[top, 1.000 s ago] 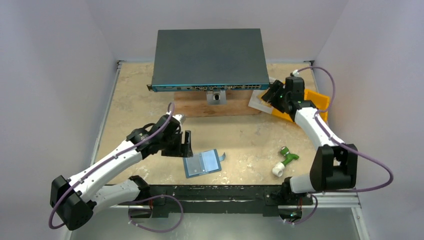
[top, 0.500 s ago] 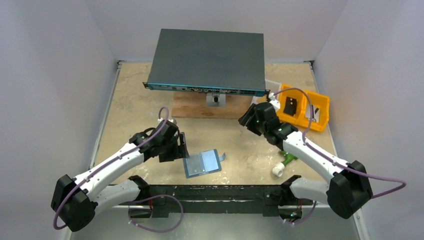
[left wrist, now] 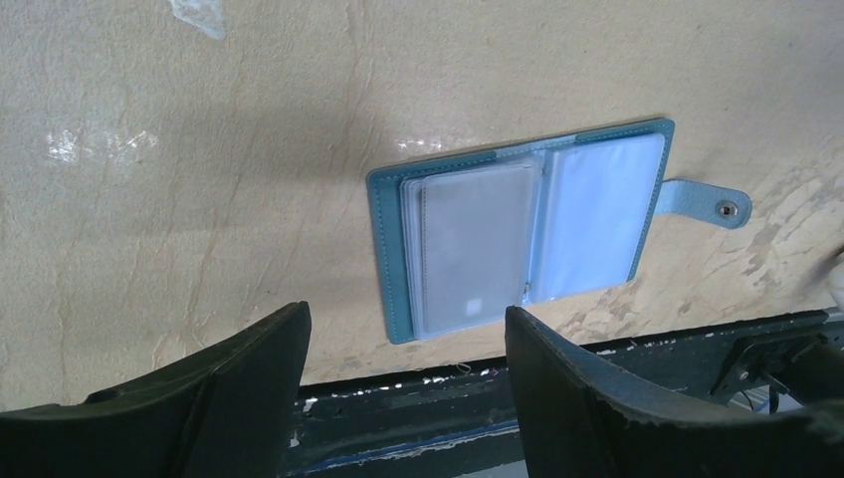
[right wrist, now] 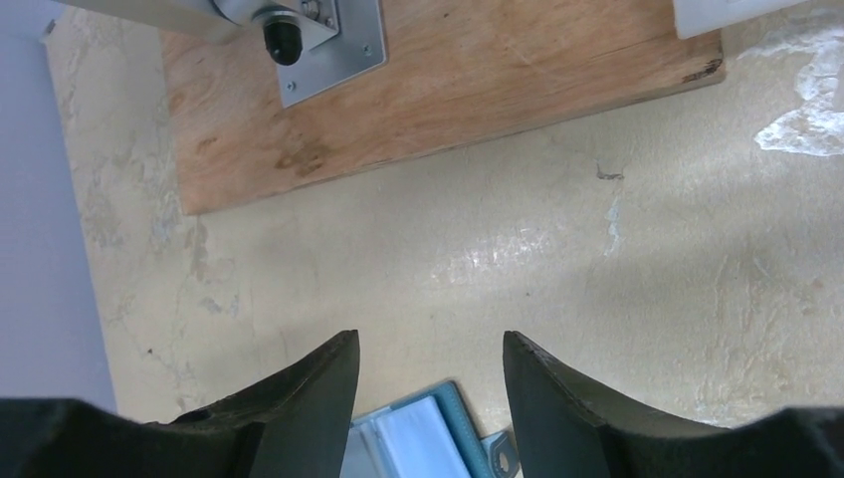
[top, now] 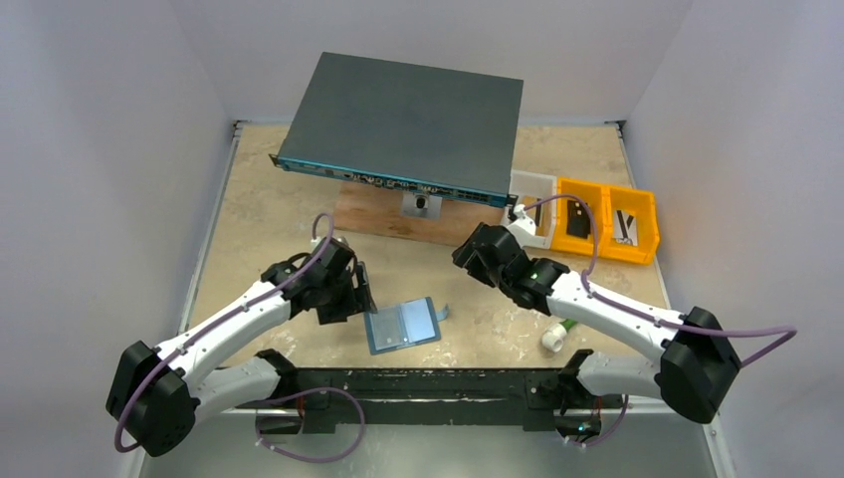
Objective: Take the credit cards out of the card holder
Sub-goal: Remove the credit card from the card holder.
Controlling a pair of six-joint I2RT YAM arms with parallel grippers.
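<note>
Holder [top: 403,325] open flat, no cards visible inside. Left gripper [top: 360,292] at its 9 o'clock, right gripper [right wrist: 428,339] at 1 o'clock; both spread, empty.

Bare tabletop [top: 413,271] between open card holder [top: 403,325] and wooden board [top: 363,214], left end effector [top: 360,297] just beside its left edge

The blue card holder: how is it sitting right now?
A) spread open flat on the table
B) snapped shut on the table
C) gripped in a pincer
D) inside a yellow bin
A: the card holder lies spread open on the table, with its clear sleeves facing up and its snap strap sticking out loose at one side.
</note>
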